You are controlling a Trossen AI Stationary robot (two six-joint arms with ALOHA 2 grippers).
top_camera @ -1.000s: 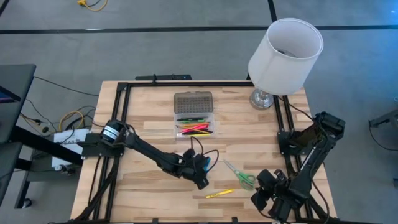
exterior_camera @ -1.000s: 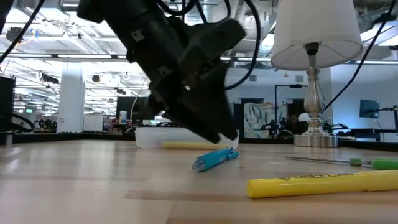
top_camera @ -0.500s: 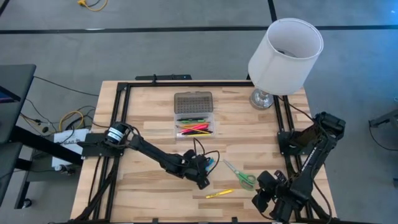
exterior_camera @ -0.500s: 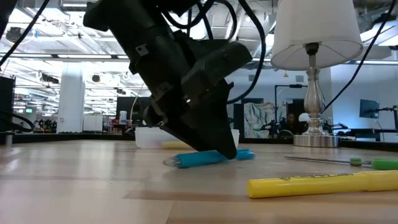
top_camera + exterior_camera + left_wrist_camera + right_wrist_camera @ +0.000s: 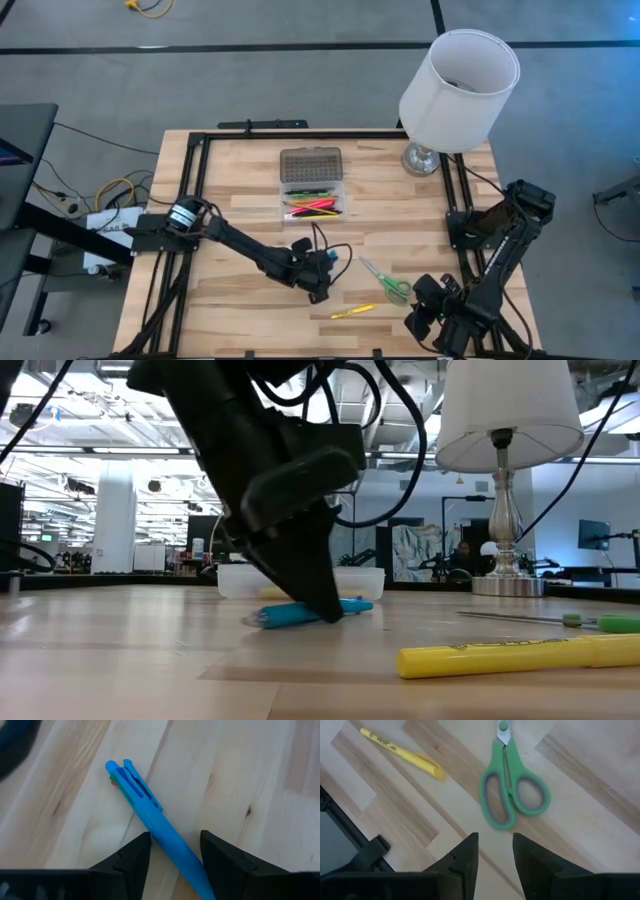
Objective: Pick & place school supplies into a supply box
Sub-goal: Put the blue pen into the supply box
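The left gripper (image 5: 172,855) is lowered to the table (image 5: 240,180) at its front middle, with its fingers (image 5: 131,857) partly open, one on each side of the blue pen (image 5: 150,815). The pen lies flat on the wood and runs through the gap between them. This straddling stance suits a pinch across the barrel; the fingers do not appear to have closed on it yet. In the low view the fingertips reach down to the surface at the pen (image 5: 305,612), which is necessary because the item is thin and lies flat. The supply box (image 5: 312,185) sits open toward the back middle of the table, with several pens already in its clear base. The yellow marker (image 5: 353,311) and the green-handled scissors (image 5: 385,282) remain on the table near the front right. The right gripper (image 5: 495,852) waits above them, partly open and holding nothing, probably placed there to collect them.
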